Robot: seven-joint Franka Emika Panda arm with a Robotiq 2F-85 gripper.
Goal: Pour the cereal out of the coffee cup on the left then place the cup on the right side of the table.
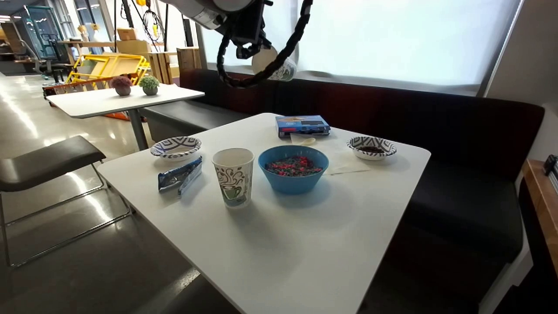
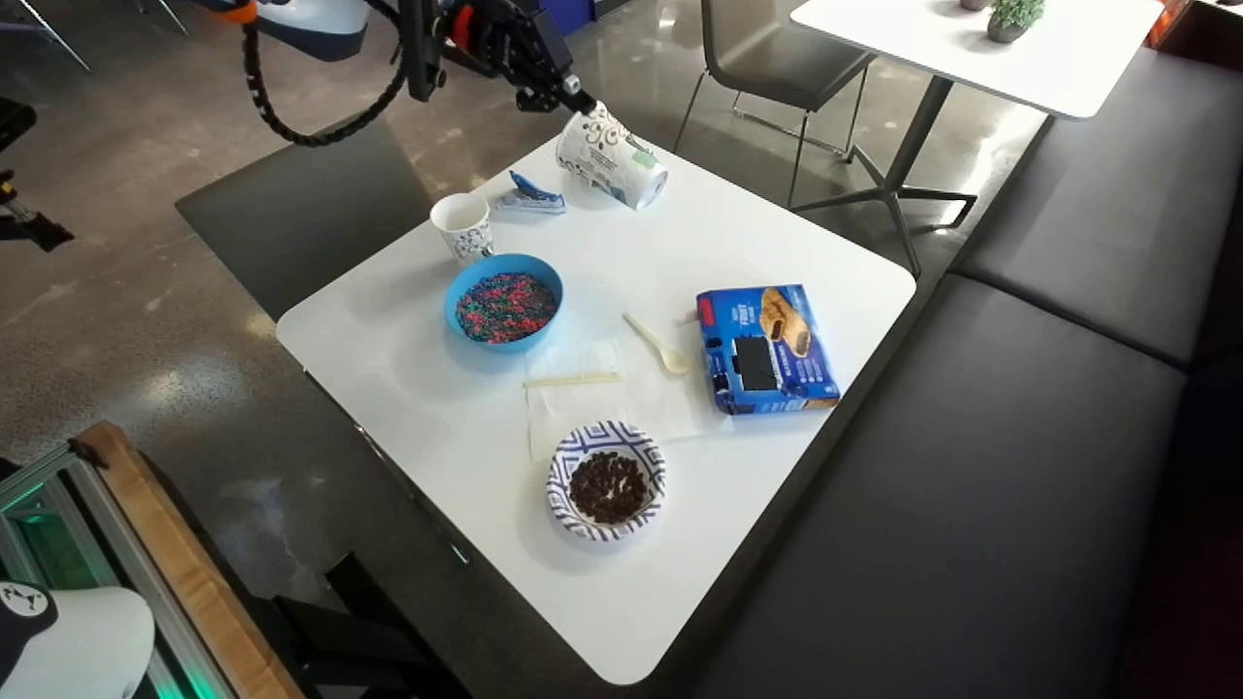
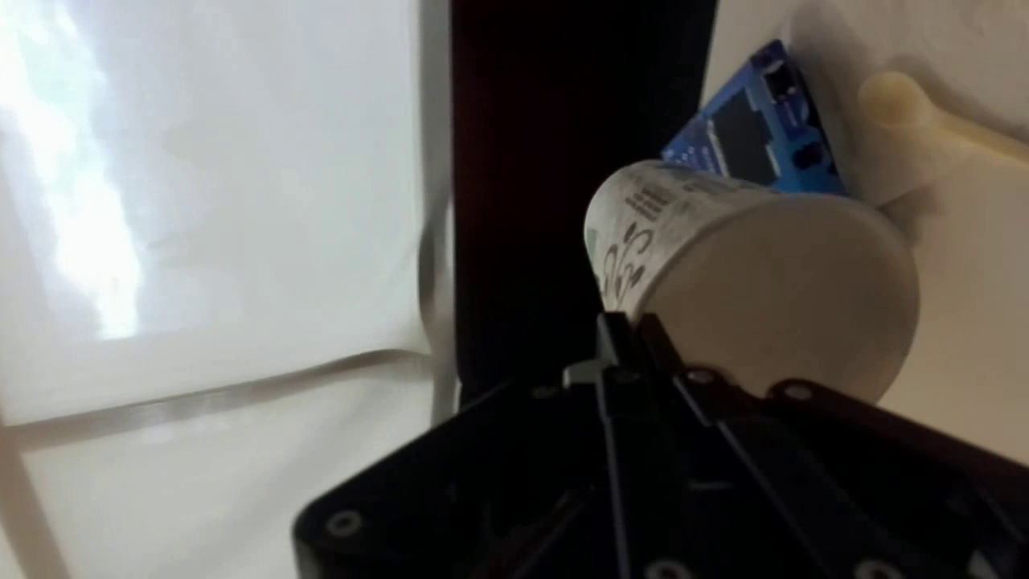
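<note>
Pinching a paper coffee cup (image 2: pixel 617 163) by the rim, gripper (image 3: pixel 632 323) pressed together on it. Cup tipped sideways, well above the table (image 1: pixel 279 244). Upright paper cup (image 1: pixel 234 181) stands just beside the blue bowl (image 1: pixel 293 184); blue box (image 2: pixel 767 349) lies near the table edge by the bench (image 2: pixel 971 485).

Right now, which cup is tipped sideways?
The held cup, pinched in the hand; the other cup stands upright on the table, beside the blue bowl.

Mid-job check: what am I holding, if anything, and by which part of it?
A patterned paper cup, held tilted; the jaws pinch its wall at the open rim.
</note>
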